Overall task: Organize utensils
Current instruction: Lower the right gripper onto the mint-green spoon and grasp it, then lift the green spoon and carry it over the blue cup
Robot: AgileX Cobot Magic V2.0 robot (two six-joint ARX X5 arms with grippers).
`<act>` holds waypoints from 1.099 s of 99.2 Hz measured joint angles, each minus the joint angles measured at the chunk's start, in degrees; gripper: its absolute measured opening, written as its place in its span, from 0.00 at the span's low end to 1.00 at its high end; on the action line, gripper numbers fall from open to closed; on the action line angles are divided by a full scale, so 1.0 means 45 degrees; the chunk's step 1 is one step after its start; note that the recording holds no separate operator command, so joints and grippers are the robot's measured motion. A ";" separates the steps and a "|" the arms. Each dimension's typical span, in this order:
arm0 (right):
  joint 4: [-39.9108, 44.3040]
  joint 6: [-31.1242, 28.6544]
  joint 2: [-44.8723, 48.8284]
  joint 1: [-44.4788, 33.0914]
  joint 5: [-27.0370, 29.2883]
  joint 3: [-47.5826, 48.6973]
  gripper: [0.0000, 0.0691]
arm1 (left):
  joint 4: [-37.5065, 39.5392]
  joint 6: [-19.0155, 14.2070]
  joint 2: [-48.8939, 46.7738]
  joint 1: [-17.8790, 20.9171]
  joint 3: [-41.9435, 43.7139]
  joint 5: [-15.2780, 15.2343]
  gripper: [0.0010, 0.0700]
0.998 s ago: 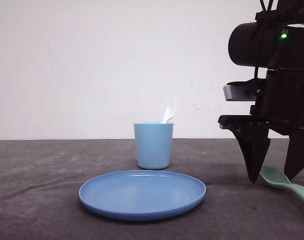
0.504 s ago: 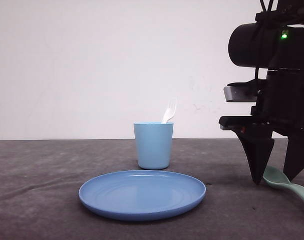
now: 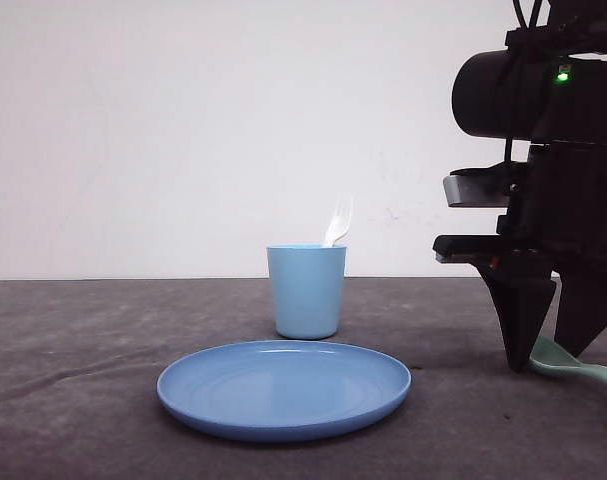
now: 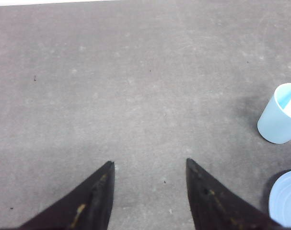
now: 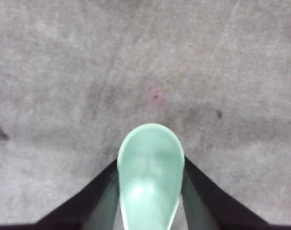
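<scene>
No readable text or labels.

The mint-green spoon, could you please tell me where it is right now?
In the front view the mint-green spoon lies on the table at the far right, between the right tool's fingers, well right of the blue plate.

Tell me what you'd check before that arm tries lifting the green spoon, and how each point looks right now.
1. Spoon sits between the right gripper fingers: ok.
2. Fingers firmly pressing the spoon: cannot tell.
3. Spoon lies on the table, not yet lifted: ok.
4. Cup upright, with the fork already inside: ok.
5. Plate lies between spoon and left side, low enough to pass over: ok.
6. Left gripper open, away from the cup: ok.
</scene>
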State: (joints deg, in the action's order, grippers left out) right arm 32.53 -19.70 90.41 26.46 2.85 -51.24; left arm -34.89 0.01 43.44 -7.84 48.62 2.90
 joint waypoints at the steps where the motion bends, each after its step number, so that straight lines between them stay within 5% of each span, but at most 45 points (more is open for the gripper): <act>1: -0.0005 0.0010 -0.0019 0.0015 0.0000 0.0005 0.28 | 0.0005 0.0000 0.0000 0.0000 0.0000 0.0000 0.39; 36: -0.1438 0.0573 -0.2361 0.0792 -0.0019 -0.0160 0.28 | 0.0039 0.0000 0.0000 0.0000 0.0000 0.0000 0.39; 70: -0.7087 0.1676 -0.3269 0.1525 -0.1088 -0.0267 0.28 | 0.0039 0.0000 0.0000 0.0000 0.0000 0.0000 0.39; 109: -1.2386 0.3322 -0.1948 0.1982 -0.1549 -0.0267 0.28 | 0.0039 0.0000 0.0000 0.0015 0.0000 0.0005 0.39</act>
State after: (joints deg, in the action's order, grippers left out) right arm -23.20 -4.75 81.65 35.38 -4.12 -52.45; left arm -34.72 0.01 43.44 -7.77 48.62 2.92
